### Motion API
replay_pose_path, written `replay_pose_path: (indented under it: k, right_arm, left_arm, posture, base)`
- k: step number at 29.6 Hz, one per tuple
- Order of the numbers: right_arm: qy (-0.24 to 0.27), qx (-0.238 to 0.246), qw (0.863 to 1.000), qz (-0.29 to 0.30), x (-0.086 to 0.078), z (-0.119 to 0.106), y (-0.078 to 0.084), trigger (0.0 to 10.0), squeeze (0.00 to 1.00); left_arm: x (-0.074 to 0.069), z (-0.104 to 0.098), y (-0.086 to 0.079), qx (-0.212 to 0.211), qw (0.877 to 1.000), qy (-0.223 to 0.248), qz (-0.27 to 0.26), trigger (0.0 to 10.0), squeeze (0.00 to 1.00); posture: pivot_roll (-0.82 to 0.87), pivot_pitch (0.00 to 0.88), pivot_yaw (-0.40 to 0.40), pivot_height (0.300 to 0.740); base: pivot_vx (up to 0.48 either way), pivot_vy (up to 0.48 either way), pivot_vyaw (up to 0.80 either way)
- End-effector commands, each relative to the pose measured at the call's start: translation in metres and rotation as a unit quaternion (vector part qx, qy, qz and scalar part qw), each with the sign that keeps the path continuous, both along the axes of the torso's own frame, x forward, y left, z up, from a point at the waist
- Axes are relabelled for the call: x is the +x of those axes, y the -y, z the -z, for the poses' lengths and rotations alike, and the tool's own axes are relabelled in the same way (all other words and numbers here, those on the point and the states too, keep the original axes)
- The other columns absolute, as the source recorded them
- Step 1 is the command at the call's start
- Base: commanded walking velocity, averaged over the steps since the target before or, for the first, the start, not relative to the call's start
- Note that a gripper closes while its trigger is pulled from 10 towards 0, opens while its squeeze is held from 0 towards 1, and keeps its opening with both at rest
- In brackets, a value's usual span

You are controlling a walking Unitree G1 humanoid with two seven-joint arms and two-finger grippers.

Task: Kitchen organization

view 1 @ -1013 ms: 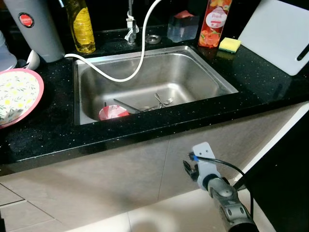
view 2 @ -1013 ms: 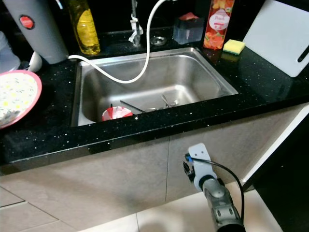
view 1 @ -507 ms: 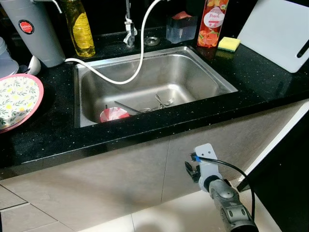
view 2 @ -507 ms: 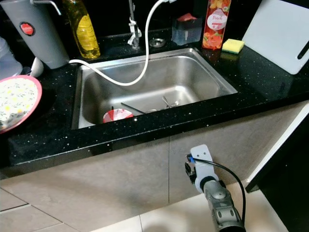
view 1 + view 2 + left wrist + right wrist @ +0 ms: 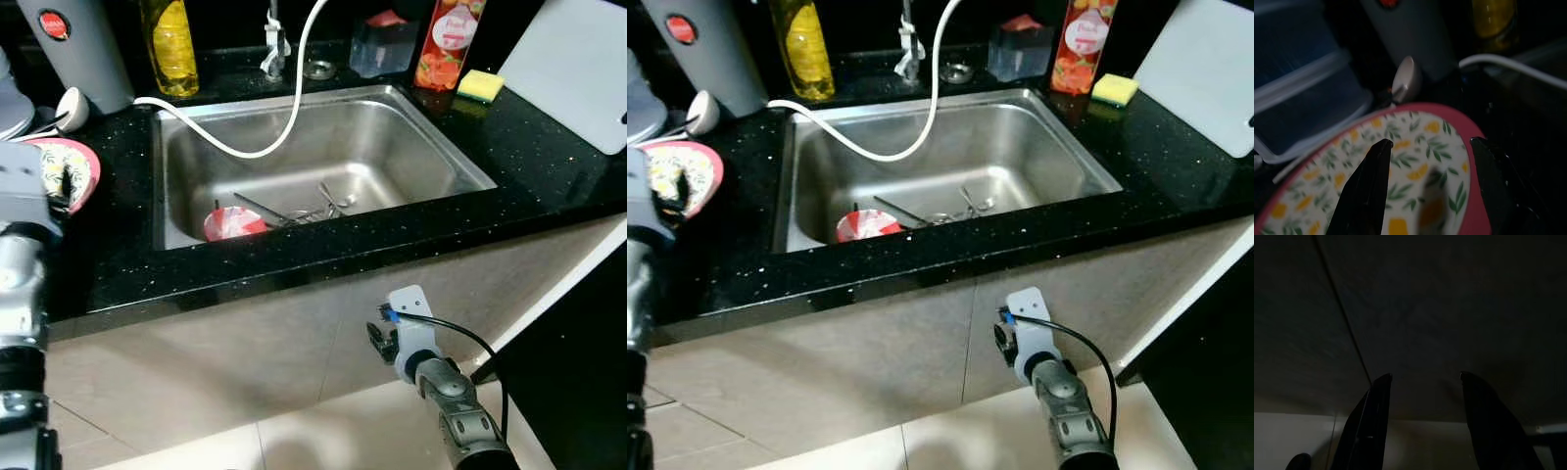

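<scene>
Over plate [image 5: 1400, 196]: left gripper [image 5: 1432, 191], spread.

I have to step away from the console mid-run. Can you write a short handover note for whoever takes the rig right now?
Left gripper: open, hovering over the floral plate on the counter left of the sink; nothing gripped.
Right gripper: open, idle, low in front of the cabinet below the counter.
In the sink: red bowl and loose cutlery, with the white hose draped in.
Done: nothing visibly put away.
Left: probably grasp the plate, then deal with the bowl and cutlery.
</scene>
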State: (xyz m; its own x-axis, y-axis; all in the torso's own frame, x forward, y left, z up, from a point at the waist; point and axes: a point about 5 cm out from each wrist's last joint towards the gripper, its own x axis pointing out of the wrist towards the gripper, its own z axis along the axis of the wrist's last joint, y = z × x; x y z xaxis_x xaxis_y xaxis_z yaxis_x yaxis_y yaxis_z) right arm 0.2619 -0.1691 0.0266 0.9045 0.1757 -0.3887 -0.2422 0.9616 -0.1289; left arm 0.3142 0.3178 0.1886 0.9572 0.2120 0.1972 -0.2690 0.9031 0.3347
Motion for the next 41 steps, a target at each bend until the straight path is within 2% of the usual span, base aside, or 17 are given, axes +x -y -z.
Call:
replay_pose_path:
  k: [1, 2, 3, 4, 5, 6, 7, 12, 15, 20, 25, 28, 32, 33, 35, 37, 41]
  right_arm:
    - [-0.006, -0.002, 1.0, -0.001, -0.001, 0.002, 0.001, 10.0, 0.0]
    - [-0.006, -0.002, 1.0, -0.001, 0.001, 0.002, 0.001, 10.0, 0.0]
    - [-0.006, -0.002, 1.0, -0.001, 0.001, 0.002, 0.001, 10.0, 0.0]
    - [-0.006, -0.002, 1.0, -0.001, 0.002, 0.001, 0.001, 10.0, 0.0]
    - [-0.006, -0.002, 1.0, -0.002, 0.003, 0.001, 0.001, 10.0, 0.0]
    - [-0.006, -0.002, 1.0, -0.007, 0.004, 0.0, -0.001, 10.0, 0.0]
    - [-0.005, -0.001, 1.0, -0.008, 0.004, 0.0, -0.002, 10.0, 0.0]
    - [-0.002, -0.002, 1.0, -0.005, 0.004, -0.001, 0.0, 10.0, 0.0]
    - [-0.002, -0.003, 1.0, -0.002, 0.004, -0.002, 0.002, 10.0, 0.0]
    - [-0.002, -0.006, 1.0, 0.001, 0.003, -0.002, 0.006, 10.0, 0.0]
    - [0.0, -0.004, 1.0, -0.001, 0.005, -0.003, 0.005, 10.0, 0.0]
    - [0.001, -0.002, 1.0, 0.003, 0.005, -0.003, 0.005, 10.0, 0.0]
    - [-0.003, 0.002, 1.0, -0.001, 0.003, 0.0, 0.0, 10.0, 0.0]
    - [-0.003, 0.002, 1.0, -0.001, 0.003, 0.0, 0.0, 10.0, 0.0]
    - [-0.002, 0.003, 1.0, -0.007, 0.004, -0.001, -0.003, 10.0, 0.0]
    - [0.0, 0.003, 1.0, -0.009, 0.006, -0.002, -0.003, 10.0, 0.0]
    - [0.003, 0.004, 1.0, -0.007, 0.009, -0.003, -0.003, 10.0, 0.0]
  left_arm:
    - [-0.005, 0.016, -0.008, -0.005, 0.999, -0.032, -0.022, 10.0, 0.0]
    - [-0.012, 0.027, -0.022, 0.0, 0.997, -0.064, -0.049, 10.0, 0.0]
    - [-0.012, 0.027, -0.022, 0.0, 0.997, -0.064, -0.049, 10.0, 0.0]
    - [-0.018, 0.037, -0.038, 0.001, 0.992, -0.1, -0.078, 10.0, 0.0]
    - [-0.026, 0.047, -0.055, 0.0, 0.983, -0.145, -0.109, 10.0, 0.0]
    - [-0.04, 0.06, -0.082, -0.023, 0.962, -0.218, -0.165, 10.0, 0.0]
    - [-0.044, 0.063, -0.087, -0.029, 0.956, -0.234, -0.177, 10.0, 0.0]
    - [-0.05, 0.065, -0.095, -0.014, 0.942, -0.279, -0.185, 10.0, 0.0]
    - [-0.05, 0.065, -0.096, -0.017, 0.941, -0.284, -0.184, 10.0, 0.0]
    - [-0.05, 0.071, -0.095, -0.049, 0.936, -0.301, -0.173, 10.0, 0.0]
    - [-0.047, 0.068, -0.096, -0.04, 0.938, -0.297, -0.176, 10.0, 0.0]
    - [-0.027, 0.058, -0.071, -0.013, 0.961, -0.245, -0.132, 10.0, 0.0]
    - [-0.006, 0.039, -0.013, 0.001, 0.99, -0.14, -0.032, 10.0, 0.0]
    - [-0.006, 0.039, -0.013, 0.001, 0.99, -0.14, -0.032, 10.0, 0.0]
    - [0.0, 0.013, 0.03, -0.042, 0.997, -0.038, 0.05, 10.0, 0.0]
    - [-0.001, -0.006, 0.052, -0.079, 0.992, 0.026, 0.093, 10.0, 0.0]
    - [0.001, -0.021, 0.062, -0.079, 0.99, 0.063, 0.099, 10.0, 0.0]
  posture:
    - [0.03, 0.025, -0.003, 0.74]
    - [0.03, 0.023, -0.006, 0.74]
    - [0.03, 0.023, -0.006, 0.74]
    - [0.03, 0.022, -0.009, 0.74]
    - [0.03, 0.023, -0.012, 0.74]
    - [0.03, 0.023, -0.014, 0.74]
    - [0.03, 0.023, -0.015, 0.74]
    - [0.01, 0.02, -0.012, 0.74]
    - [0.01, 0.02, -0.013, 0.74]
    - [0.0, 0.02, -0.019, 0.74]
    - [0.0, 0.019, -0.013, 0.74]
    - [0.01, 0.019, -0.008, 0.74]
    - [0.02, 0.019, -0.01, 0.74]
    - [0.02, 0.019, -0.01, 0.74]
    - [0.02, 0.012, -0.012, 0.74]
    - [0.02, 0.009, -0.008, 0.74]
    - [0.02, 0.0, 0.0, 0.74]
  base:
    - [0.0, 0.0, 0.0]
    - [0.0, 0.0, 0.0]
    - [0.0, 0.0, 0.0]
    - [0.0, 0.0, 0.0]
    - [0.0, 0.0, 0.0]
    - [0.0, 0.0, 0.0]
    - [0.0, 0.0, 0.0]
    - [0.0, 0.0, 0.0]
    - [0.0, 0.0, 0.0]
    - [0.0, 0.0, 0.0]
    - [0.0, 0.0, 0.0]
    - [0.0, 0.0, 0.0]
    - [0.0, 0.0, 0.0]
    - [0.0, 0.0, 0.0]
    - [0.0, 0.0, 0.0]
    - [0.0, 0.0, 0.0]
    - [0.0, 0.0, 0.0]
